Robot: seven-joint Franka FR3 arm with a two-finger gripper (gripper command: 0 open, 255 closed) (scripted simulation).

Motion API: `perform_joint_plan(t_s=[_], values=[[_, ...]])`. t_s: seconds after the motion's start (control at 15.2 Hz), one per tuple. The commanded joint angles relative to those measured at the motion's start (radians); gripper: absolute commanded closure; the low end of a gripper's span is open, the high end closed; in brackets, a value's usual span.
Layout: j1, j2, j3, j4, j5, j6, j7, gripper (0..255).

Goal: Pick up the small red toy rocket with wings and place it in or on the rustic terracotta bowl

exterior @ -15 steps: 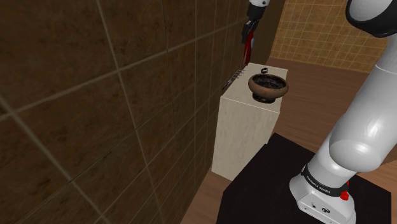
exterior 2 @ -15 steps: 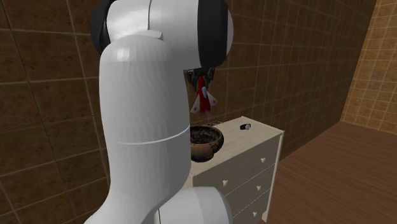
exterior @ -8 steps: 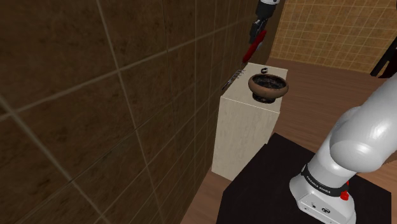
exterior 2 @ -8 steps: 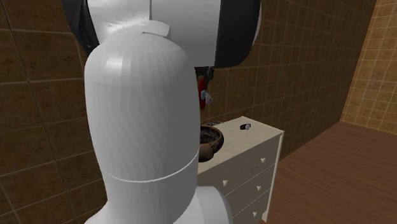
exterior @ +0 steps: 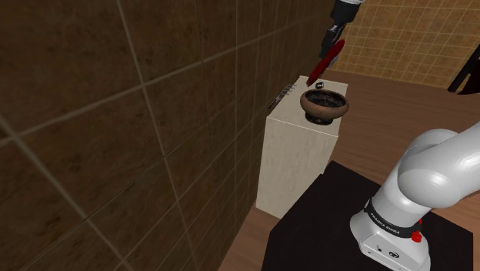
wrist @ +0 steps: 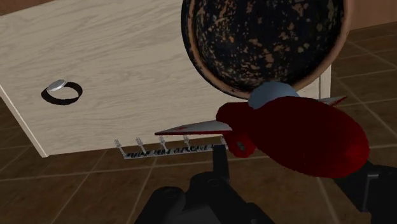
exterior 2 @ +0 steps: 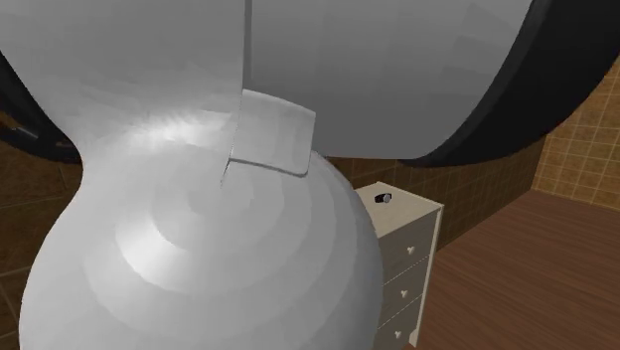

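- Red rocket (wrist: 299, 133) with pale wings lies crosswise between the black fingers (wrist: 219, 167) of the gripper (wrist: 296, 167). They stand partly apart and press on its body from either side, so it is held off any surface.
- In the shoulder view the rocket hangs tilted in the air over the pale wooden dresser (exterior: 296, 154), above the far side of the bowl (exterior: 324, 104) and clear of it.
- The bowl, brown outside and dark and speckled inside, stands upright on the dresser top. In the wrist view its mouth lies just ahead of the rocket.
- A black wristwatch (wrist: 62, 91) lies on the dresser top, well apart from the bowl.
- By this showing the pick is done and the carry to the bowl is in hand. The placing is not yet done.
- The next move likely calls for bringing the rocket over the middle of the bowl's mouth and lowering it close to the rim. Only then should the fingers part, since a wing caught on the rim could tip the rocket out onto the dresser.
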Motion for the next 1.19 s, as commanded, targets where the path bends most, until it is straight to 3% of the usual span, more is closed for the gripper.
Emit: perform_joint_plan(t_s=[0.0,1.12], values=[[-0.006,-0.046,0.015,-0.044,-0.009,-0.002,0.015,255],[-0.021,-0.068,-0.007,-0.264,-0.033,0.196,0.024,255]])
